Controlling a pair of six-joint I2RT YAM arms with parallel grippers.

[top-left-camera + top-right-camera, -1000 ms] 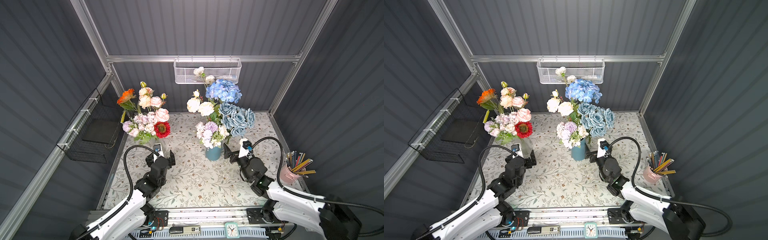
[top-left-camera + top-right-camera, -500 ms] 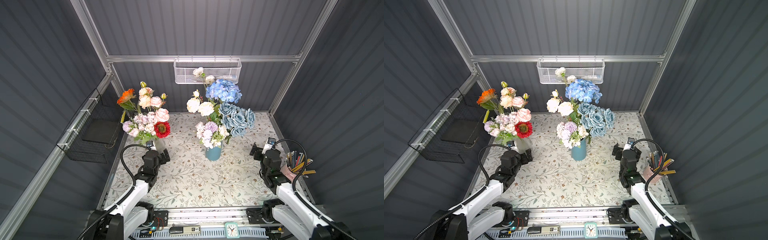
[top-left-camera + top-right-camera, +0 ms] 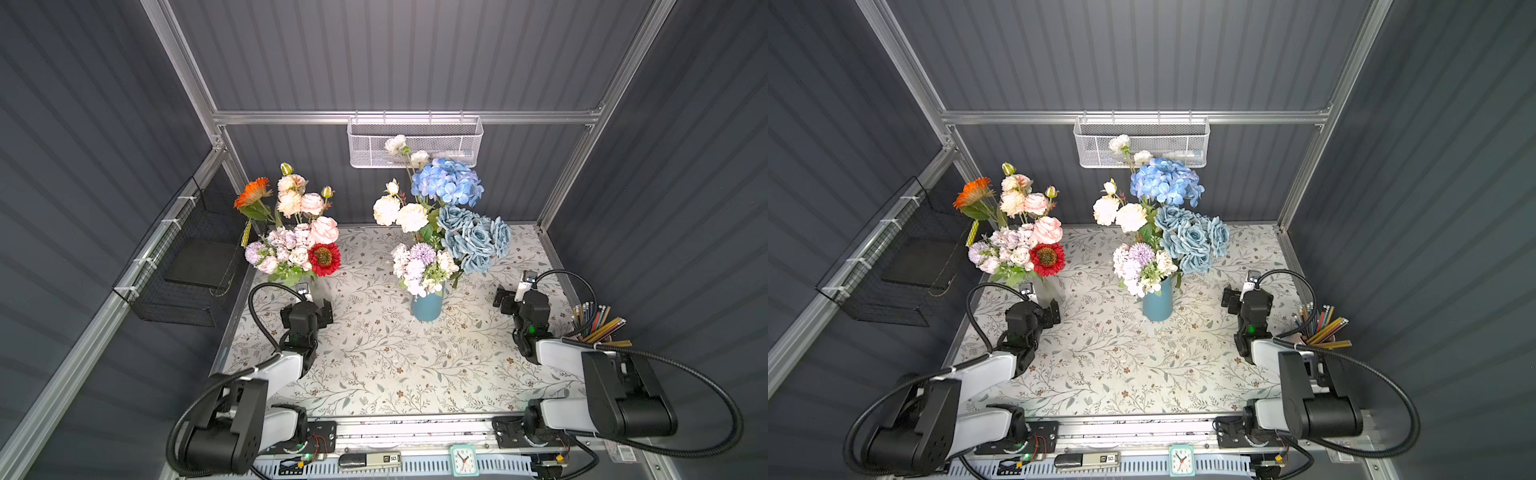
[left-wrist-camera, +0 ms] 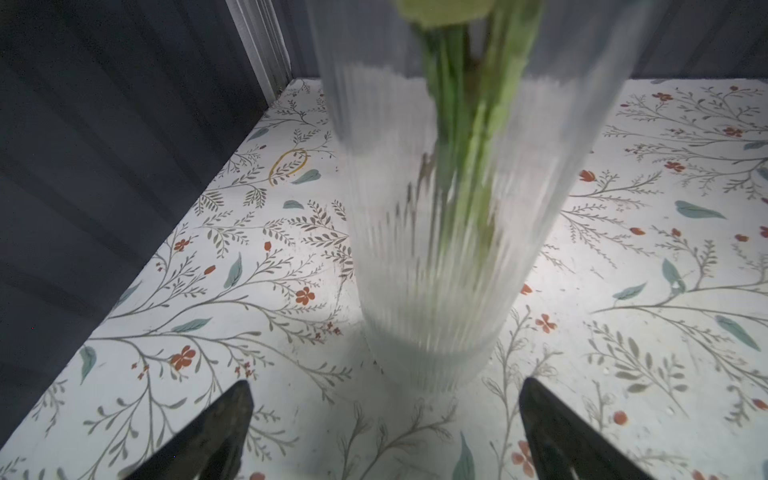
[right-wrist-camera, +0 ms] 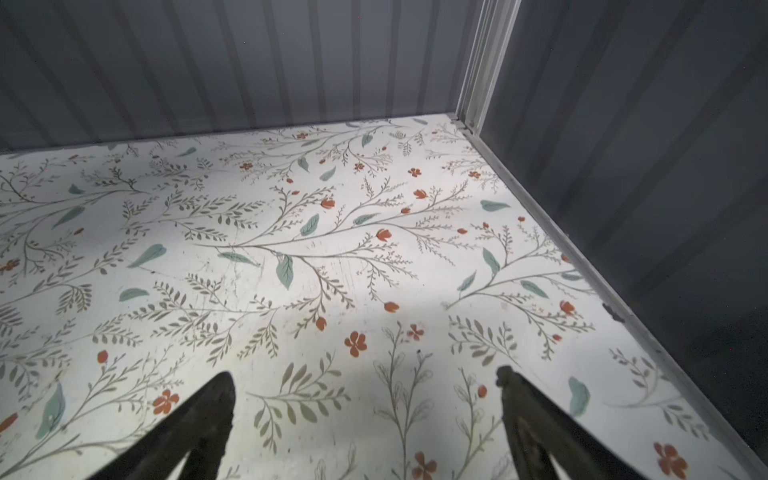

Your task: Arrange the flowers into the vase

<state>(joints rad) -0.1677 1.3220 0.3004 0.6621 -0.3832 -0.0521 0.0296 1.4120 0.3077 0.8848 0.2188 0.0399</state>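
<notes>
Both jaws gape empty; left gripper (image 4: 386, 384) sits just before glass vase (image 4: 436, 249), so a forward nudge could topple it.

Floral-printed tabletop (image 3: 374, 361) lies open between the ribbed clear glass vase (image 4: 436, 270) at left and the teal cylindrical vase (image 3: 427, 307) mid-table.

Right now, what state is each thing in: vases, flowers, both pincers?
Clear ribbed glass vase: upright, stems inside.
Teal cylindrical vase: upright, bouquet inside.
Pink, peach and red flowers: standing in the glass vase.
Blue, white and lilac flowers: standing in the teal vase.
Left pincer: open, empty, facing the glass vase.
Right pincer: open, empty, over floral tabletop.
</notes>
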